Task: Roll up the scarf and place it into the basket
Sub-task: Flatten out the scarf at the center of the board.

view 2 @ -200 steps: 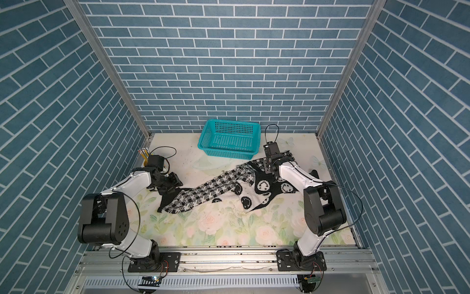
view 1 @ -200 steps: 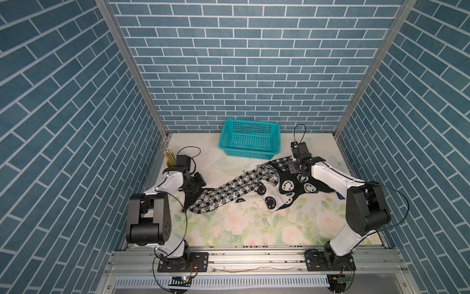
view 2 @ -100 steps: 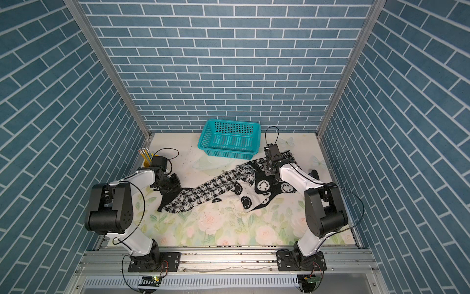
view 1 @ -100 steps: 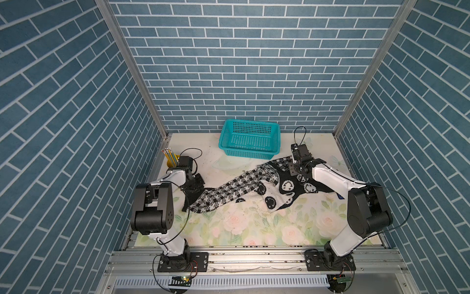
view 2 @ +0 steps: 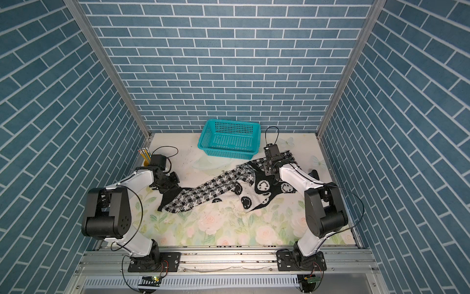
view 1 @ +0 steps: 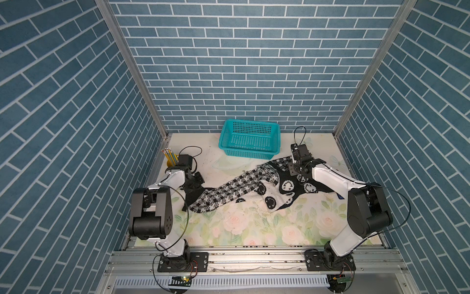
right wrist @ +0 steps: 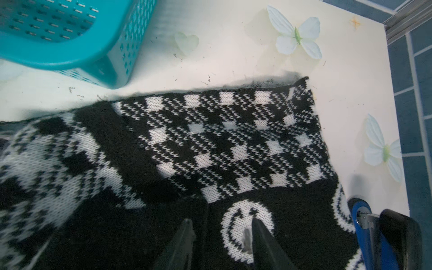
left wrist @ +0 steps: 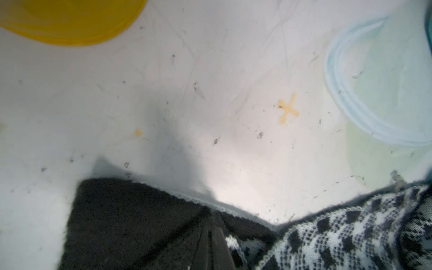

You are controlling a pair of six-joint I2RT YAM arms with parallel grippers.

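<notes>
Surface (view 1: 241, 229): floral-printed, scuffed, enclosed by blue brick-pattern walls (view 1: 241, 63).
Scarf (view 1: 229, 192): unrolled, sprawled just before basket (view 1: 248, 152).
Left fingers (left wrist: 218, 237): pressed together, pinching scarf's black end.
Right fingers (right wrist: 261, 236): spread over a smiley face.

a robot test booth in a lab: blue brick-print wall panels (view 1: 229, 63) on silver aluminium corner posts (view 1: 132, 66) enclose a floral-print tabletop (view 1: 241, 224), with a white-and-black left arm (view 1: 150, 211) and right arm (view 1: 366, 211) bolted to a bare aluminium rail (view 1: 254, 257).
</notes>
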